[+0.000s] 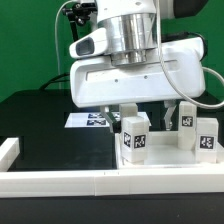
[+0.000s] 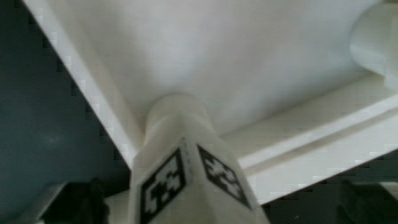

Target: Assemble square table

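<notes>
With the end effector (image 1: pixel 150 108) open and holding nothing, three legs (image 1: pixel 135 136) stand upright on the panel (image 1: pixel 160 178); the remaining legs not visible.

A black table (image 1: pixel 40 125) carries everything — the white square panel (image 1: pixel 165 165) lies flat on it at the exterior view's right, with a long white L-shaped rail (image 1: pixel 60 182) running along the near edge and turning up at the exterior view's left. Farther back lies the marker board (image 1: pixel 88 121) — flat, beside the panel.
</notes>
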You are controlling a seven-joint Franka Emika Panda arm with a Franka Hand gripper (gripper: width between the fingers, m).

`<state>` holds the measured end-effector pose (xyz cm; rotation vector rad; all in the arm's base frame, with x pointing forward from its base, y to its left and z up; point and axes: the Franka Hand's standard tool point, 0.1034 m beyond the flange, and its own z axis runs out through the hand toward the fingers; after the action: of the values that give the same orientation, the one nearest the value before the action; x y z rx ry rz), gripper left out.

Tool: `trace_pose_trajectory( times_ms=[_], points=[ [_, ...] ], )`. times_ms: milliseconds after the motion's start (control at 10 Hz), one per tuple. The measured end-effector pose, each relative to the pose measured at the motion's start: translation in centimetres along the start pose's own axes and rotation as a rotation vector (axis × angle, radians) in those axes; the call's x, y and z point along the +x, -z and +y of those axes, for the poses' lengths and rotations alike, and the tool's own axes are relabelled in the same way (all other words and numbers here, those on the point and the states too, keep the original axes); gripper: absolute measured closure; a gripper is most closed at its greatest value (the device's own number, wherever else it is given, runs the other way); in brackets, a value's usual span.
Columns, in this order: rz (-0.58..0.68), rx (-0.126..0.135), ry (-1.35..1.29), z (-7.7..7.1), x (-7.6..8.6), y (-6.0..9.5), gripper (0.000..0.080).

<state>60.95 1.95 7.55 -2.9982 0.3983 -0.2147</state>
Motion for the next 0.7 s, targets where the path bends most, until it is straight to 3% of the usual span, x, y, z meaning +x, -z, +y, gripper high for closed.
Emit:
trace_pose_trajectory(
  times_ms=[300, 700],
  points=[
    [-0.004, -0.043, 0.281, -0.2, -0.1, -0.2, 0.0150],
    [-0.012, -0.048, 0.580, 1.0, 0.3, -0.2, 0.0150]
  ],
)
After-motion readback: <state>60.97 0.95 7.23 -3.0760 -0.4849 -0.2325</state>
